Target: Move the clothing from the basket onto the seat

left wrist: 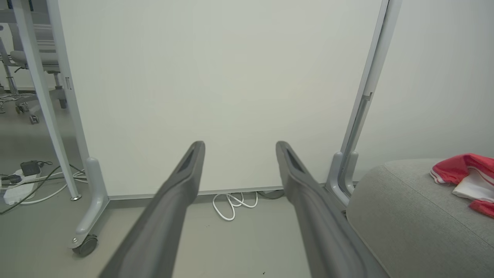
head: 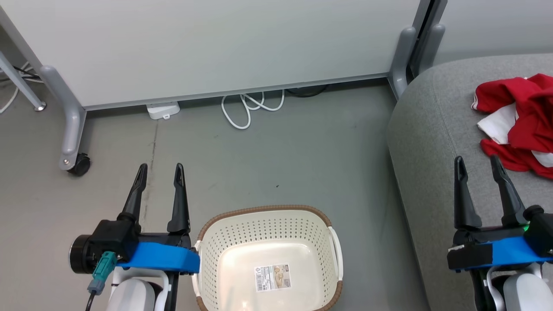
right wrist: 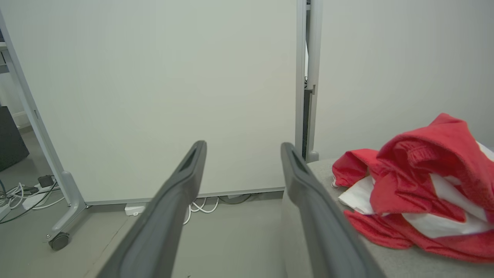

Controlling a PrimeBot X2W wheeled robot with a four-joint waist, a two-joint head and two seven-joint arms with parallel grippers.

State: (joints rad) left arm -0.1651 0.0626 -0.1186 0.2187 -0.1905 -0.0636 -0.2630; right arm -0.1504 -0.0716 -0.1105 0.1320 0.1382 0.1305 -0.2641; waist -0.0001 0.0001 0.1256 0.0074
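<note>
The red and white clothing (head: 520,123) lies crumpled in a heap on the light grey seat (head: 436,129) at the right; the same clothing (right wrist: 420,189) shows close in the right wrist view, and the clothing (left wrist: 469,179) sits at the right edge of the left wrist view. On the floor at the bottom middle stands the cream basket (head: 224,242), holding nothing but its barcode label (head: 272,277). My left gripper (head: 160,170) is open above the floor, just left of the basket. My right gripper (head: 478,163) is open over the seat, beside the heap and apart from it.
A white partition panel on grey wheeled feet (head: 71,125) stands across the back. White cable loops (head: 248,108) and a white power adapter (head: 163,110) lie on the floor under it. Bare grey floor (head: 302,155) stretches between the panel, the basket and the seat.
</note>
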